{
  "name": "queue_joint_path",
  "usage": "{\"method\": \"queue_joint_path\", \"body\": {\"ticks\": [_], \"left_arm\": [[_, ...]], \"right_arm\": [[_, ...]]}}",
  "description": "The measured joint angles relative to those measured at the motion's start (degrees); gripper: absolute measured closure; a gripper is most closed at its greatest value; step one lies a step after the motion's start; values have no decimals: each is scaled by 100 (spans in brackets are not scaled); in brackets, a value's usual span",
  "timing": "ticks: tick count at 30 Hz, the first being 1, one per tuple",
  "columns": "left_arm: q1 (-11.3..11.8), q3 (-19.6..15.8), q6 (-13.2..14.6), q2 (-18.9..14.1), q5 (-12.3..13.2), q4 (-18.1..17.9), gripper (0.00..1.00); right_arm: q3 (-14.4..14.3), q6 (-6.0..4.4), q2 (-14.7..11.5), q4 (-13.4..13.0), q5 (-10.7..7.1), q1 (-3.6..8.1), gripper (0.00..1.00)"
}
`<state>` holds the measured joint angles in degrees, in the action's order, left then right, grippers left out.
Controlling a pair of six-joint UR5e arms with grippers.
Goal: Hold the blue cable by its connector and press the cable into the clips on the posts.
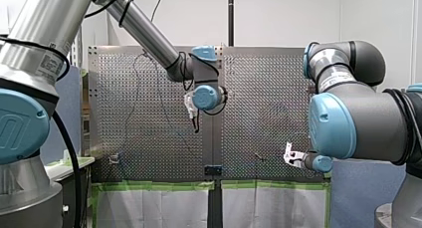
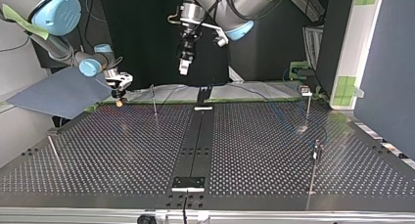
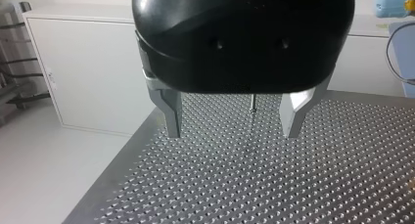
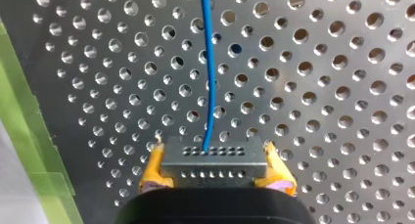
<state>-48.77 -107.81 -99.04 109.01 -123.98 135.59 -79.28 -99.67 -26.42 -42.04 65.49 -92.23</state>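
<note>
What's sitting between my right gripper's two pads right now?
The right wrist view shows the connector held between the yellow pads of my right gripper, the blue cable leading out over the table.

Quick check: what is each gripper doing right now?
Left gripper: open, holding nothing.
Right gripper: closed on the connector of the blue cable.

Two robot arms [image 1: 144, 31] [image 1: 358, 118] were present, each with one gripper [image 3: 232, 131] [image 4: 214, 153] of two fingers [image 3: 172, 116]; one blue cable [image 4: 210, 62] bore one connector [image 4: 214, 165]; four thin posts [image 2: 154, 101] [image 2: 308, 106] [image 2: 314, 170] [image 2: 55, 153] stood on one perforated table [image 2: 122, 150].
</note>
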Motion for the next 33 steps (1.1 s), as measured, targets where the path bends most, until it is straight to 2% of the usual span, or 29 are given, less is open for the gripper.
{"method": "queue_joint_path", "body": {"ticks": [10,25,33], "left_arm": [[80,-578,-152,-554,139,-475,2],[85,-1384,-179,-554,221,-1278,2],[93,-1847,-241,-553,236,-1644,2]], "right_arm": [[-3,2,0,10,0,-4,100],[2,17,0,57,30,50,100],[1,121,-29,189,38,103,100]]}}
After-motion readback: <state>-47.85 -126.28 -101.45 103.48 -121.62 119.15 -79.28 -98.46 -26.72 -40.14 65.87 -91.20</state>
